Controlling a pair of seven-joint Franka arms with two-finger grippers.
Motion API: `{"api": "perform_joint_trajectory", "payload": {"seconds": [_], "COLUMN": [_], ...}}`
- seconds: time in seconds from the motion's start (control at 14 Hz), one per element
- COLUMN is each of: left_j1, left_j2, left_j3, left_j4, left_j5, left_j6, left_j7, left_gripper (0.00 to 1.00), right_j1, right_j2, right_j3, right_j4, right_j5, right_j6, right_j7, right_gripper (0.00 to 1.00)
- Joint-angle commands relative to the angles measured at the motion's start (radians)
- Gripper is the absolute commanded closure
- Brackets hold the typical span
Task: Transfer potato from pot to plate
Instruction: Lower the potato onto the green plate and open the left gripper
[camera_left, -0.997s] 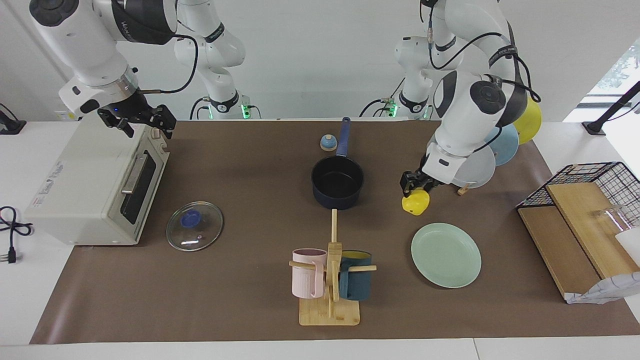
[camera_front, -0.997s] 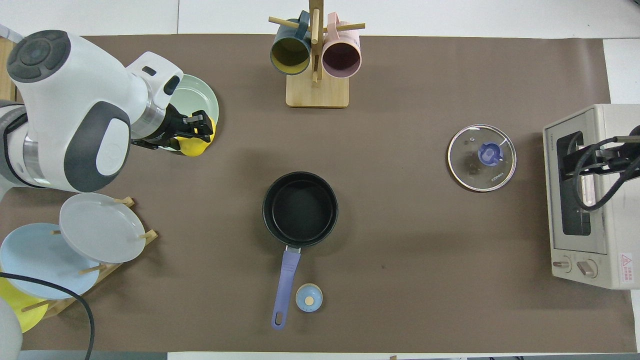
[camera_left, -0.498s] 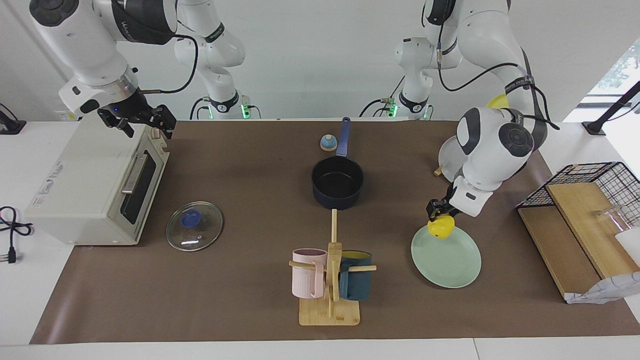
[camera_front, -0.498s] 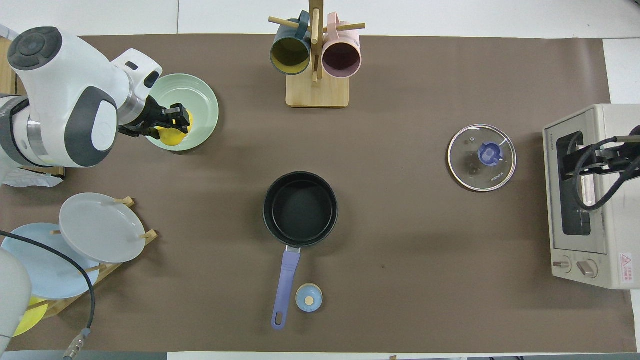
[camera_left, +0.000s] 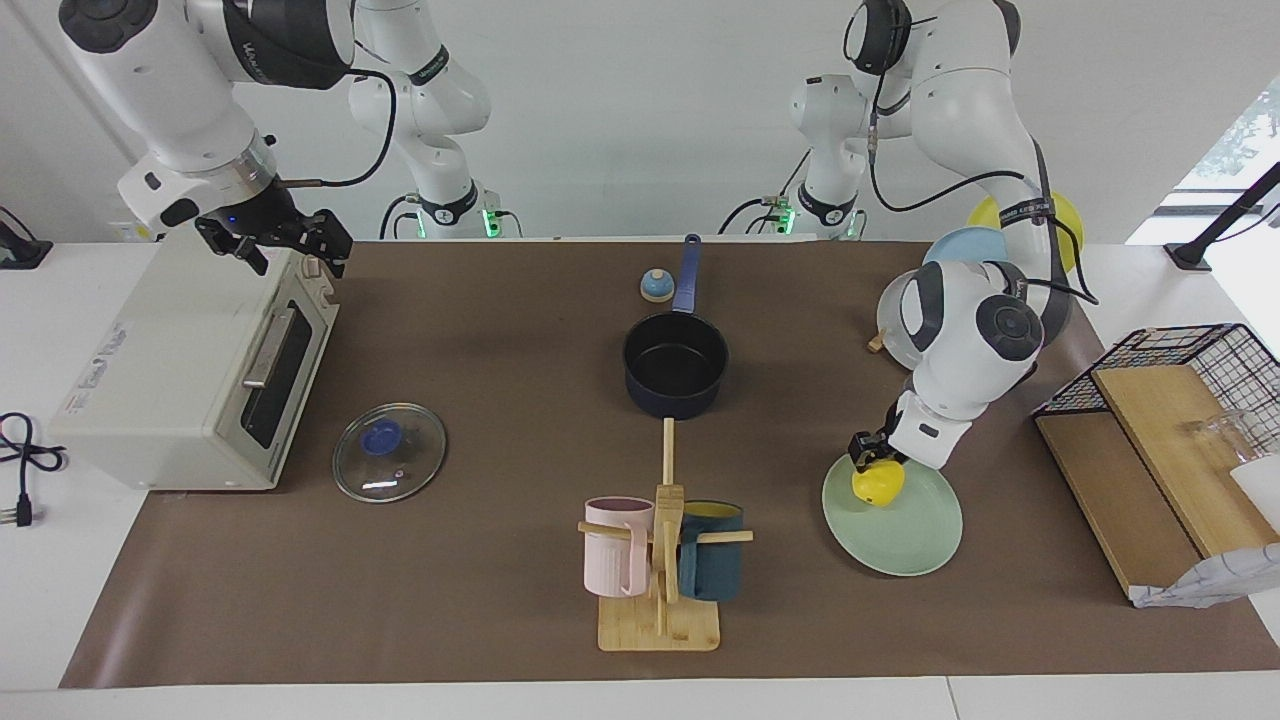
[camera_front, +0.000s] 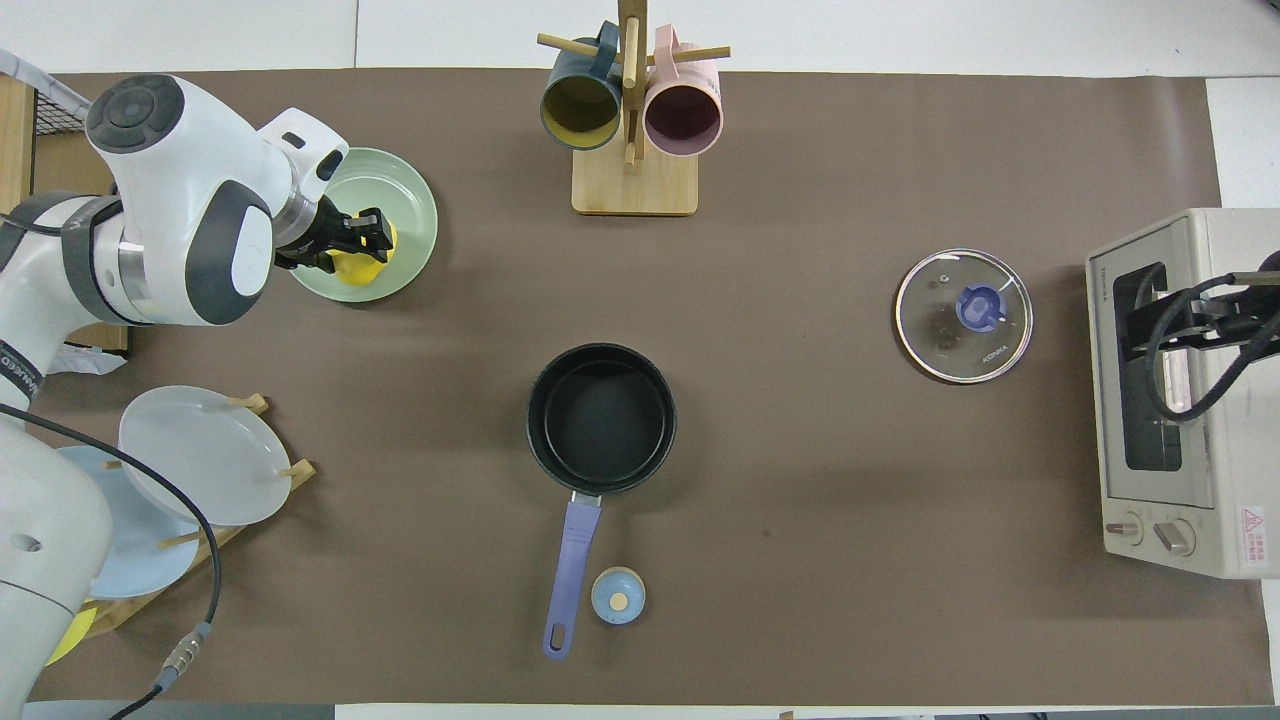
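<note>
The yellow potato (camera_left: 878, 484) (camera_front: 362, 262) sits low on the mint-green plate (camera_left: 905, 525) (camera_front: 405, 212), at the part of the plate nearest the robots. My left gripper (camera_left: 868, 455) (camera_front: 368, 231) is shut on the potato from above. The dark navy pot (camera_left: 675, 364) (camera_front: 600, 417) stands empty at the table's middle, its blue handle (camera_front: 569, 565) pointing toward the robots. My right gripper (camera_left: 285, 240) (camera_front: 1165, 325) waits over the toaster oven at the right arm's end of the table.
A white toaster oven (camera_left: 190, 370) and a glass lid (camera_left: 389, 452) lie at the right arm's end. A mug tree (camera_left: 661, 555) stands farther from the robots than the pot. A plate rack (camera_front: 180, 470) and a wire basket (camera_left: 1185, 375) are at the left arm's end. A small blue bell (camera_left: 656, 286) sits beside the pot handle.
My left gripper carried the potato from near the plate's edge over the plate and lowered it onto the plate. The right arm has not moved.
</note>
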Motion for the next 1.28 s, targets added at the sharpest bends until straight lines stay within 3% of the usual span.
{"api": "perform_joint_trajectory", "payload": {"seconds": [0.0,0.21,0.36,0.78,1.21], "left_j1": [0.012,0.015,0.015,0.017,0.018], "left_j2": [0.022,0.022,0.02,0.003,-0.149], "left_j3": [-0.007,-0.007,-0.007,-0.007,0.002], "left_j4": [0.018,0.013,0.006,0.021,0.035], "left_j5": [0.019,0.021,0.036,0.038,0.039], "left_j6": [0.03,0.024,0.018,-0.011,-0.175], "left_j7": [0.007,0.012,0.014,0.023,0.023], "left_gripper": [1.0,1.0,0.0,0.0,0.0], "right_j1": [-0.01,-0.01,-0.01,-0.01,-0.008], "right_j2": [-0.013,-0.013,-0.013,-0.013,-0.013], "right_j3": [0.004,0.004,0.004,0.004,0.004], "right_j4": [-0.017,-0.017,-0.017,-0.017,-0.017], "right_j5": [0.02,0.02,0.02,0.02,0.02], "right_j6": [0.016,0.016,0.016,0.016,0.016], "right_j7": [0.013,0.013,0.013,0.013,0.013], "right_gripper": [0.0,0.0,0.0,0.0,0.0]}}
